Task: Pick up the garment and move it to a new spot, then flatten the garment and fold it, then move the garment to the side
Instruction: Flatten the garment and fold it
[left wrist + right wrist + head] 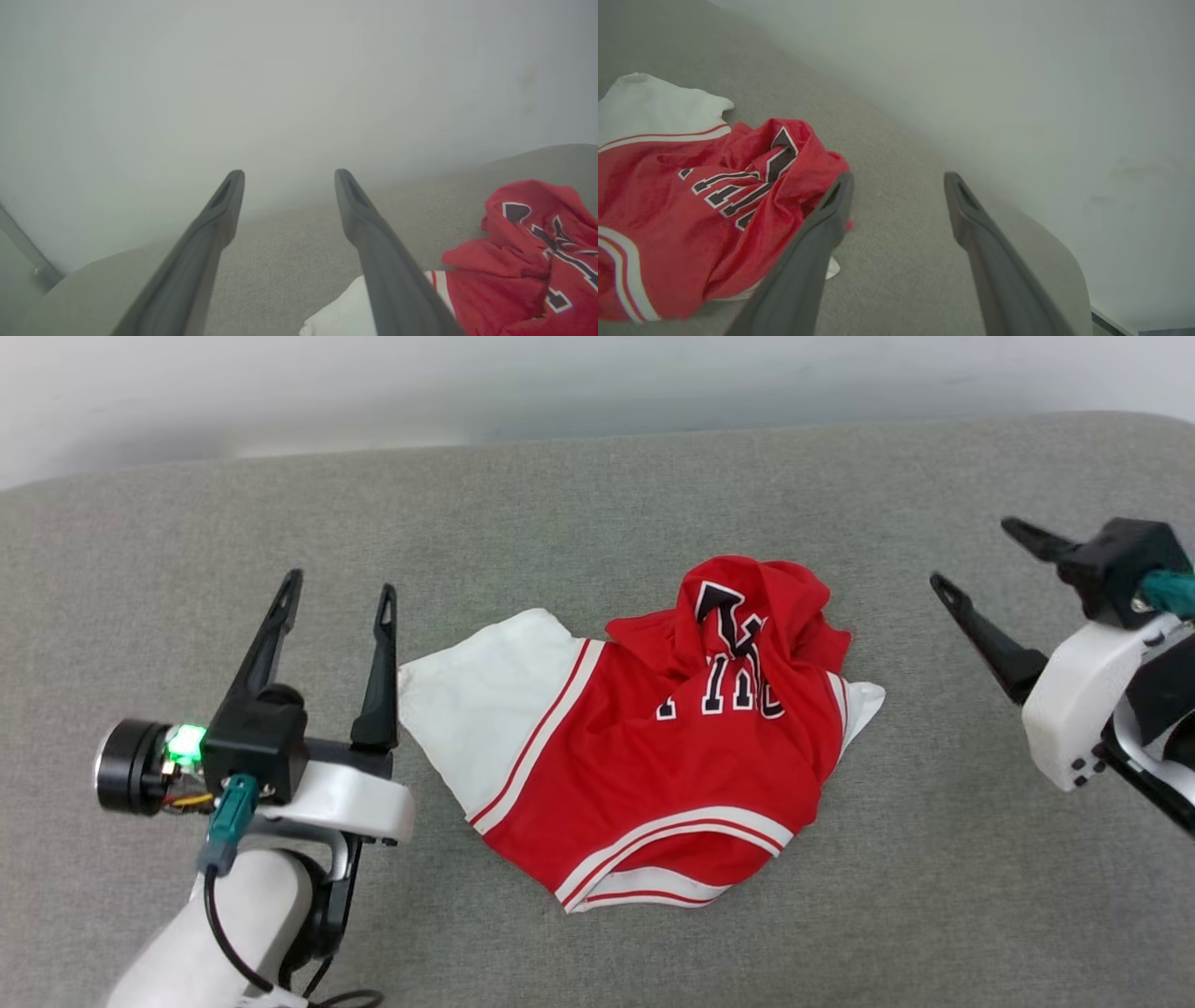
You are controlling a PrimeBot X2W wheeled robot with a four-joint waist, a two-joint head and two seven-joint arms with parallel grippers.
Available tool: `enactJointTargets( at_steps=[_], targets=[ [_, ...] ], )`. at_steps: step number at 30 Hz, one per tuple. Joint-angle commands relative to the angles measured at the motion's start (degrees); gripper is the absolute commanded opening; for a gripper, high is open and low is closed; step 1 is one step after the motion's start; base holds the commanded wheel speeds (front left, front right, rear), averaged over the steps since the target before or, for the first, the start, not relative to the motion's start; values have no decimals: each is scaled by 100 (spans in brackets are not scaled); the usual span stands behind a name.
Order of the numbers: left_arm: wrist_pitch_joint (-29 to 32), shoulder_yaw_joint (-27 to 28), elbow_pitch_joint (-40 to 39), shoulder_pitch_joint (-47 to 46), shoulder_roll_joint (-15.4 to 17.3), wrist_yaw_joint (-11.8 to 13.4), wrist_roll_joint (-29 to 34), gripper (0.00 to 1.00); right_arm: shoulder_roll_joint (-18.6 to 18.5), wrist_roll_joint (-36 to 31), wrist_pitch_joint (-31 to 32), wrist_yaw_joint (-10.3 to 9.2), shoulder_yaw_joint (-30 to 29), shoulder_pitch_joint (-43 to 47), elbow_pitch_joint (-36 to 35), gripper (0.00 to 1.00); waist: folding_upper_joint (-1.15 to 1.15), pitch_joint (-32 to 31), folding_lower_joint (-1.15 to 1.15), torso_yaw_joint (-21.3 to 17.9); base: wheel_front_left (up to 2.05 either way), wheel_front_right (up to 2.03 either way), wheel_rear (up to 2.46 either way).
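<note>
At the left gripper: jaws released and spread wide, empty; one finger just beside the white sleeve of the garment.
At the right gripper: jaws likewise spread, empty, apart from the cloth.
Garment: red jersey T-shirt crumpled in a heap between both grippers, black white-edged lettering bunched on top.
Underneath: grey fabric surface.

Grey cloth surface under a pale wall
In the head view the surface spans the middle and lower frame, its far edge curving down toward both upper corners; the wall runs plain and whitish across the top.
</note>
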Motion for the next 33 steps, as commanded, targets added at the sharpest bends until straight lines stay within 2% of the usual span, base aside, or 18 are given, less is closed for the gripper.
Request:
enactJointTargets(
  at_steps=[1, 7, 11, 17, 25, 26, 27, 30, 33],
  targets=[
    [-24, 98, -26, 103, -38, -44, 72, 100, -100, 137, 187, -4, 97, -135, -38, 100, -1, 56, 0, 47, 0, 0, 0],
    [-19, 739, -163, 575, -498, -298, 530, 100, -606, 1333, 1988, -4, 953, -612, 21, 100, -1, 322, 0, 229, 0, 0, 0],
    [-20, 1074, -269, 727, -821, -462, 813, 100, -647, 1747, 2612, -4, 1350, -898, 239, 100, -1, 569, 0, 381, 0, 0, 0],
    [-20, 1494, -331, 793, -1226, -789, 1147, 100, -474, 1824, 2799, -4, 2069, -1344, 798, 100, -1, 923, 0, 589, 0, 0, 0],
    [-20, 1929, -266, 777, -1623, -1186, 1471, 100, -224, 2174, 2549, 6, 3125, -1368, 1535, 100, -1, 1080, 0, 640, 0, 0, 0],
    [-20, 1992, -242, 803, -1655, -1221, 1502, 100, -238, 2209, 2469, 6, 3215, -1391, 1557, 36, -1, 1045, 0, 614, 0, 0, 0],
    [-20, 2043, -215, 842, -1700, -1259, 1528, 100, -272, 2244, 2346, 7, 3253, -1436, 1550, 0, -1, 1001, 0, 585, 0, 0, 0],
    [-20, 2196, -143, 951, -1815, -1374, 1597, 100, -451, 2490, 1961, 3, 3177, -1473, 1437, 0, -1, 816, 0, 490, 0, 0, 0],
    [-20, 2324, -119, 1096, -1945, -1454, 1673, 100, -818, 2720, 1639, -4, 3057, -1438, 1096, 0, -1, 603, 0, 386, 0, 0, 0]
  ],
)
